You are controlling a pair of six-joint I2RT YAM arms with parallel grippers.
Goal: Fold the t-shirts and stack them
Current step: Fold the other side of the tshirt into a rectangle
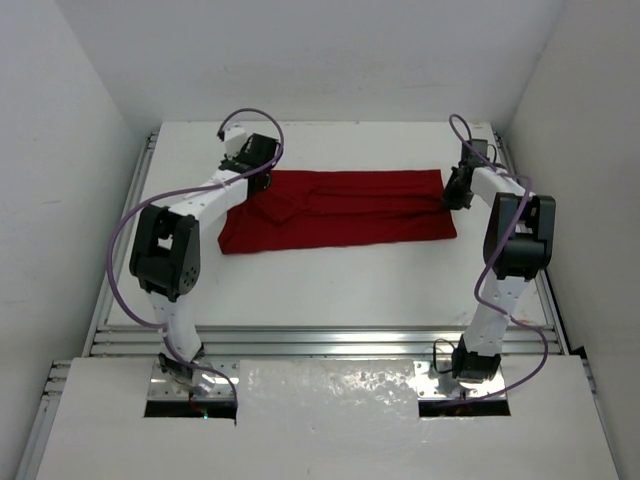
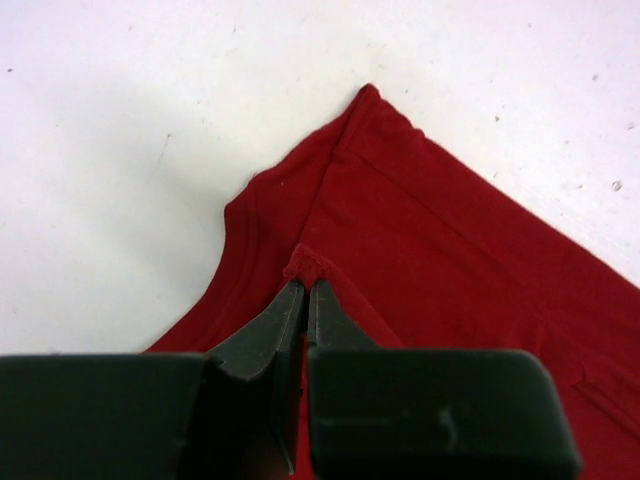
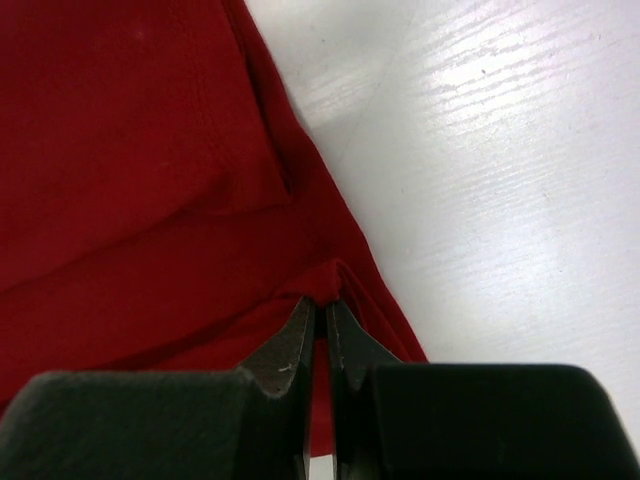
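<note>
The dark red shirt [image 1: 340, 205] lies flat across the far half of the white desk [image 1: 330, 285]. Left fingers [image 2: 283, 322] are pinched together on a small fold at its left end. Right fingers [image 3: 293, 338], a sliver apart, nip a pucker at its right edge.

bright, even overhead light; glare on the table [image 3: 500, 90]; wrist views blur up close

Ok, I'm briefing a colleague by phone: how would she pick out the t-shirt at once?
Start at the white table. Across its far half lies the t-shirt, a long flat band pinched by the left gripper at one end and the right gripper at the other. It is the only dark red thing there.
</note>
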